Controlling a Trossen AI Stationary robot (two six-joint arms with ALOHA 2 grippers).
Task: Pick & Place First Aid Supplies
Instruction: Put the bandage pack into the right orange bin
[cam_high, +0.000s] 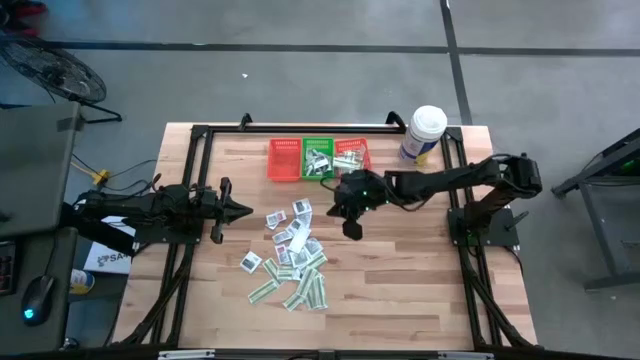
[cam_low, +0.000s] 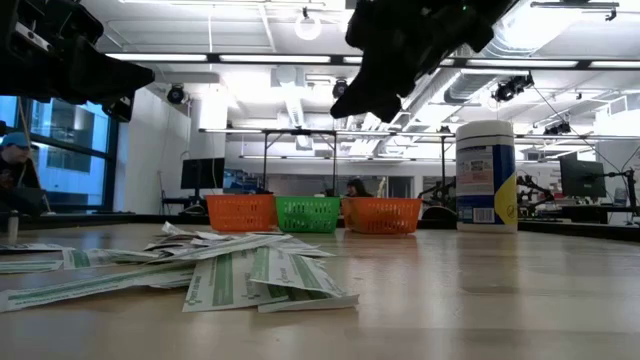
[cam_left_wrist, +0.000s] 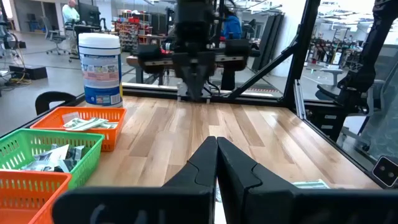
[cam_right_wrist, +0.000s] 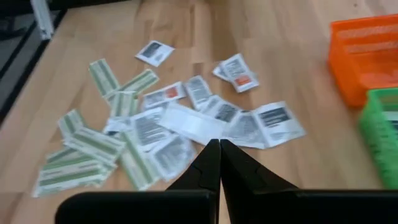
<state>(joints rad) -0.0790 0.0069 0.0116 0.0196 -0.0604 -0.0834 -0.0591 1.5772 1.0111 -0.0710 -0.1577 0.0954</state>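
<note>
The first aid packets (cam_high: 291, 258) are seen scattered in a loose heap on the bare wood near the middle of the bench (cam_high: 400, 290), toward its front half. Squarish white packets with dark print (cam_right_wrist: 272, 121) make up the side of the heap nearer the baskets, while narrow green-and-white strips (cam_right_wrist: 93, 144) are gathered on the side nearer the front edge (several overlap one another). One white packet (cam_high: 250, 261) lies a little apart on the left of the heap.

Three mesh baskets are lined up side by side near the bench's rear edge: a red basket (cam_high: 285, 160), a green basket (cam_high: 318, 158) and a second red basket (cam_high: 352, 154). Packets are visible in the green one and in the right-hand red one. A white cylindrical tub with a blue label (cam_high: 423, 134) stands upright near the rear right corner.

The right gripper (cam_high: 351, 229) is held above the bench just beside the right side of the heap, in front of the baskets; its fingers are pressed together and nothing is held between them. The left gripper (cam_high: 246, 210) waits near the left edge, pointing toward the heap, its fingers likewise together and empty.
</note>
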